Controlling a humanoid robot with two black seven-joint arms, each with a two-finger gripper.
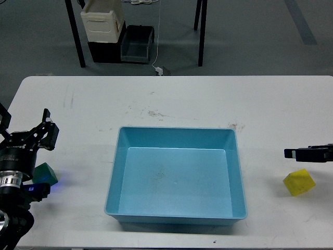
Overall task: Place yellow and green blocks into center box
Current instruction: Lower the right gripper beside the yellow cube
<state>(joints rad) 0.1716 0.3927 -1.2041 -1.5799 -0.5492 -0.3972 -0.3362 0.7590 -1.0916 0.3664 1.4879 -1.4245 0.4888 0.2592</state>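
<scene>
The light-blue tray (234, 172) sits mid-table and holds nothing. The dark green block (46, 172) lies on the table at the far left, beside my left arm's wrist and behind the fingertips. My left gripper (25, 124) is open, its fingers spread wide and pointing away from me, with nothing between them. The yellow block (299, 183) lies on the table at the far right. My right gripper (291, 153) reaches in from the right edge, just above the yellow block in the image and apart from it; its fingers cannot be told apart.
The white table (171, 99) ends at a far edge. Beyond it on the floor stand a cream-white container (102, 21), a small dark bin (137, 44) and black table legs (76, 36).
</scene>
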